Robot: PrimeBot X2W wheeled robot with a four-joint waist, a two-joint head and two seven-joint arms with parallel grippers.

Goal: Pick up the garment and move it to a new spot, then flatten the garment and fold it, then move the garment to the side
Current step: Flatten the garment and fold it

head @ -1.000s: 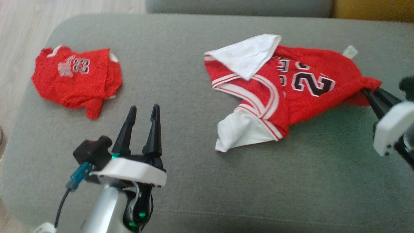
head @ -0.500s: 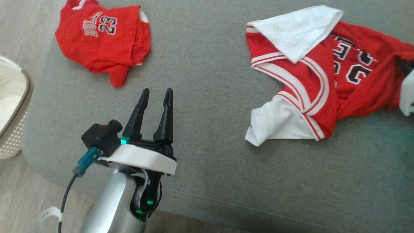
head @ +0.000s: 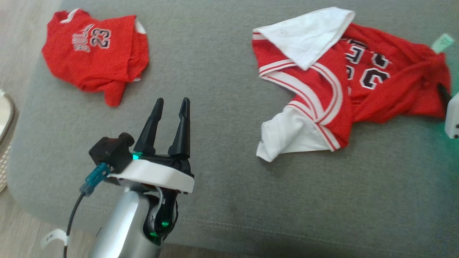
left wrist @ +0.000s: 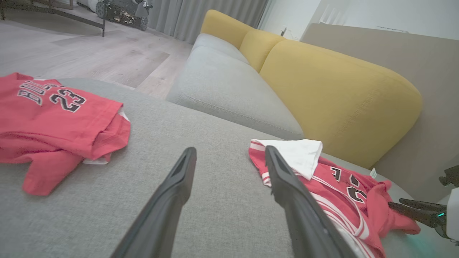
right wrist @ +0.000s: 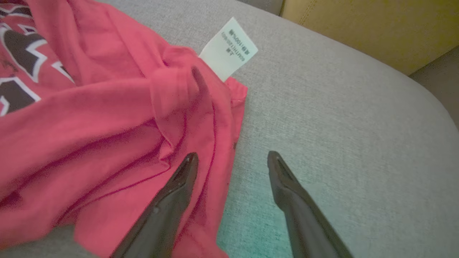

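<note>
Straddling the edge of the garment (right wrist: 89, 107), the right end effector (right wrist: 232, 155) gapes, gripping nothing.

1. The right gripper (right wrist: 232, 157) has fingers whose bases run off the bottom edge of its wrist view. In the head view the right edge cuts it.
2. The garment (head: 394, 93) has a turned-over white flap hiding part of its front. Folds swallow part of the black digits, and the lettering cannot be read. In the right wrist view it is blurred and runs off the left and top edges.
3. The care label (right wrist: 228, 49) has print too small to read.
4. The second red jersey (head: 95, 53) is bunched, hiding its under layers. The left wrist view's left edge cuts it.
5. The basket (head: 3, 157) is a sliver at the left edge, and its contents cannot be told.
</note>
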